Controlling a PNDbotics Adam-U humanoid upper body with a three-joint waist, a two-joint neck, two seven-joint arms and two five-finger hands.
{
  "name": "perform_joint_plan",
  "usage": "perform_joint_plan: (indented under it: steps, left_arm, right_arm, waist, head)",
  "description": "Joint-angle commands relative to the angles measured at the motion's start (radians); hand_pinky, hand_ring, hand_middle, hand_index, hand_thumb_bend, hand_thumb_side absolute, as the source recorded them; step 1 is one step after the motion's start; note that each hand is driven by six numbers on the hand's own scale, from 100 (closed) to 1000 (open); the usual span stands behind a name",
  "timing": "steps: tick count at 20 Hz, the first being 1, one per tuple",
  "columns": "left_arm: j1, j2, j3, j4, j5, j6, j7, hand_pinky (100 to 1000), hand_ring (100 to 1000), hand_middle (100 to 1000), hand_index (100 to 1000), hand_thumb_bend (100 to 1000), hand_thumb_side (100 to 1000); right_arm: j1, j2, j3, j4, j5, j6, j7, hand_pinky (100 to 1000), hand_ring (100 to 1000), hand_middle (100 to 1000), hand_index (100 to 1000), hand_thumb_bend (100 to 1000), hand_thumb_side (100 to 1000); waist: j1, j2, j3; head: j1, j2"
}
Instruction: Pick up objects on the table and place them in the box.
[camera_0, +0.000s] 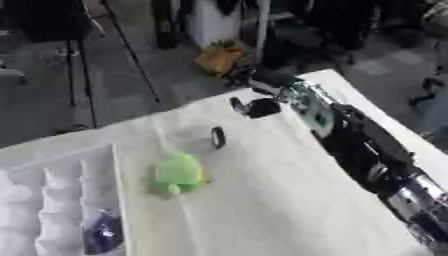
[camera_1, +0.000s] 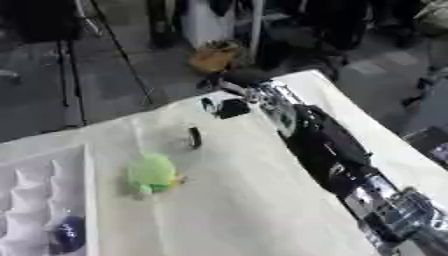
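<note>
One green toy (camera_0: 179, 173) sits on the white table (camera_0: 271, 200), about in the middle, just beside the white box (camera_0: 61, 180) on the left. It looks like a small turtle with a bit of yellow on it. Its long side runs up and down the picture, tipped a little, but which end is its head is too blurry to tell. A blue thing (camera_0: 103, 232) lies in the box. The right hand (camera_0: 254, 106) is well apart from the toy, up near the far edge of the table. It holds nothing, and its fingers are too blurry to tell if they are open. A small dark thing (camera_0: 218, 137) stands between the hand and the toy.
</note>
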Motion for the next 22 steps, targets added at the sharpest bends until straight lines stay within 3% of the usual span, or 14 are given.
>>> perform_joint_plan:
  steps: [1,12,22]
  left_arm:
    - [-0.003,0.007,-0.001,-0.013,0.004,-0.001,-0.003,974,837,817,732,445,848]
    - [-0.002,0.004,0.003,-0.015,0.000,-0.002,0.001,974,837,815,732,445,847]
    - [0.003,0.002,0.007,-0.016,-0.003,-0.003,0.005,974,836,809,732,443,849]
  right_arm:
    - [-0.015,-0.001,0.021,-0.085,-0.028,-0.007,0.017,799,838,846,905,142,590]
    - [0.017,-0.013,0.037,-0.198,-0.074,0.017,0.002,780,817,814,892,139,584]
    - [0.048,-0.038,0.034,-0.298,-0.067,0.047,-0.060,736,769,739,863,158,571]
  waist:
    - [0.011,-0.037,-0.003]
    - [0.016,-0.037,-0.022]
    - [0.026,-0.035,-0.042]
  head:
    - [0.014,0.009]
    - [0.068,0.016]
    - [0.079,0.008]
